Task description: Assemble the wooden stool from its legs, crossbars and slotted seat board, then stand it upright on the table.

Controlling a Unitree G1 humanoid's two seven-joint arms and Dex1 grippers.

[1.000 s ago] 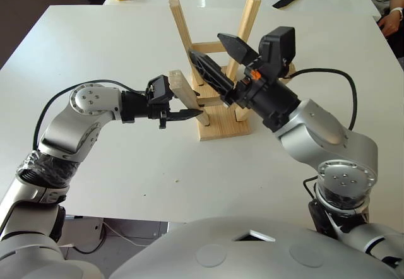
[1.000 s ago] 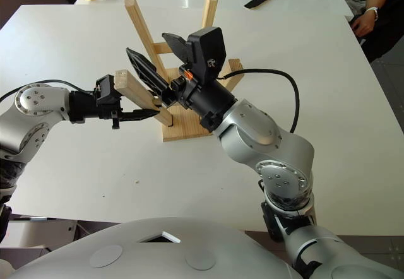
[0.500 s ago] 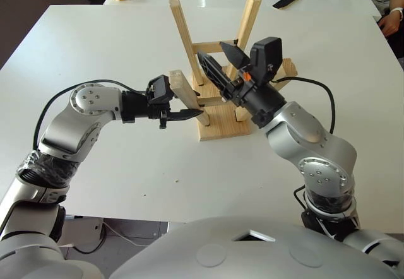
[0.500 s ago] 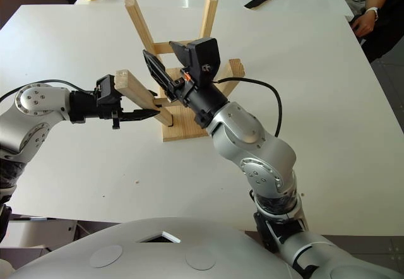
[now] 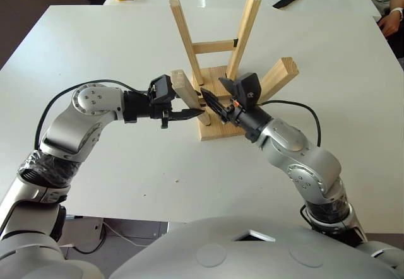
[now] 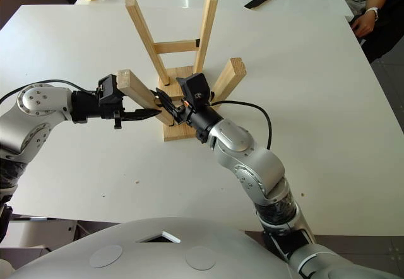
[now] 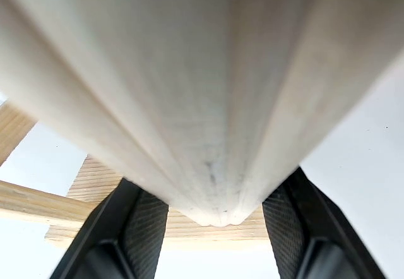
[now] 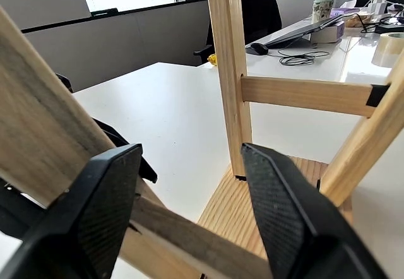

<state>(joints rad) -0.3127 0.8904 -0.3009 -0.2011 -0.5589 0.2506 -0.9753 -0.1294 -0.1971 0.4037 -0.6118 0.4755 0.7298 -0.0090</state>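
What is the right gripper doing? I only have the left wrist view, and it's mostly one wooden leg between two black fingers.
Observer: The right gripper is open, its fingers either side of a low crossbar beside the leg you see.
Operator: Is everything standing upright?
Observer: No, upside down: the seat board lies flat on the table, legs pointing up.
Operator: Are the far legs joined?
Observer: Yes, an upper crossbar links the far left leg and far right leg.
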